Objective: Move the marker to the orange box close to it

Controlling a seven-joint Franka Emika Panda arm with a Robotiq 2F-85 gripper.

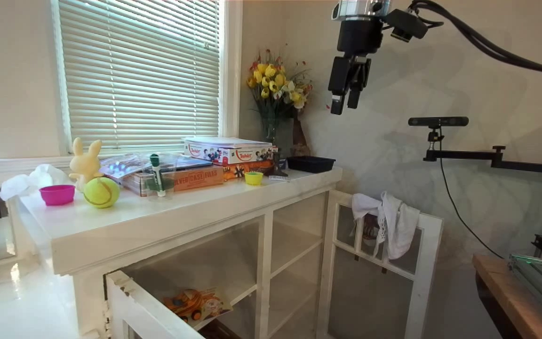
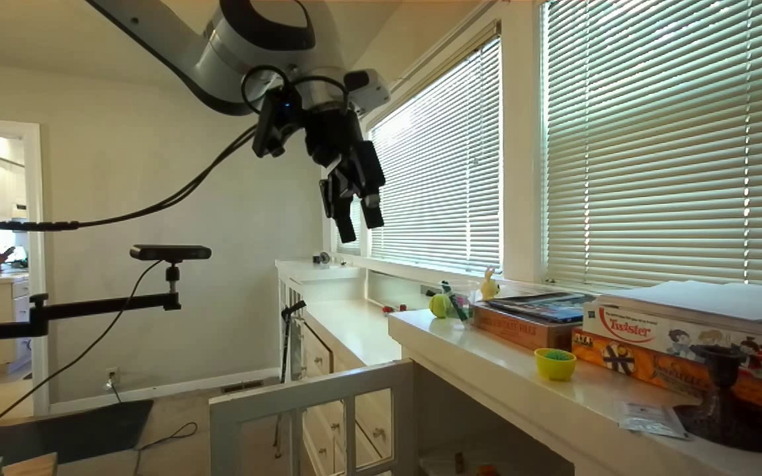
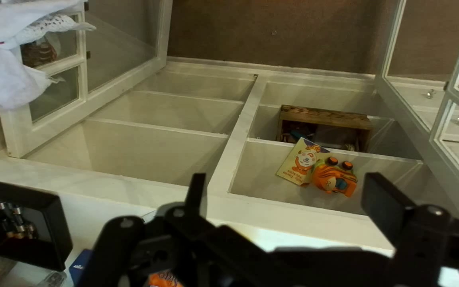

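Because the green-capped marker (image 1: 157, 175) leans, apparently in a clear cup (image 1: 169, 184), just beside the orange Case Files box (image 1: 198, 179) in both exterior views, pinching its capped top seems best; expect it light, rigid and slick. In the wrist view, the gripper (image 3: 284, 182) gapes, grasping nothing.

green-white marker (image 1: 157, 175); orange-red case-files box (image 1: 199, 179); pink bowl (image 1: 57, 194); yellow-green tennis ball (image 1: 101, 192)

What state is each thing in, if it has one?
Pincer: open, empty
Marker: capped, tilted
Orange case-files box: flat items on top
Yellow bowl: upright, something green inside
Pink bowl: upright, contents hidden
Black tray: small cylinders inside
Cabinet doors: open
White cloth: draped over one
Blinds: lowered
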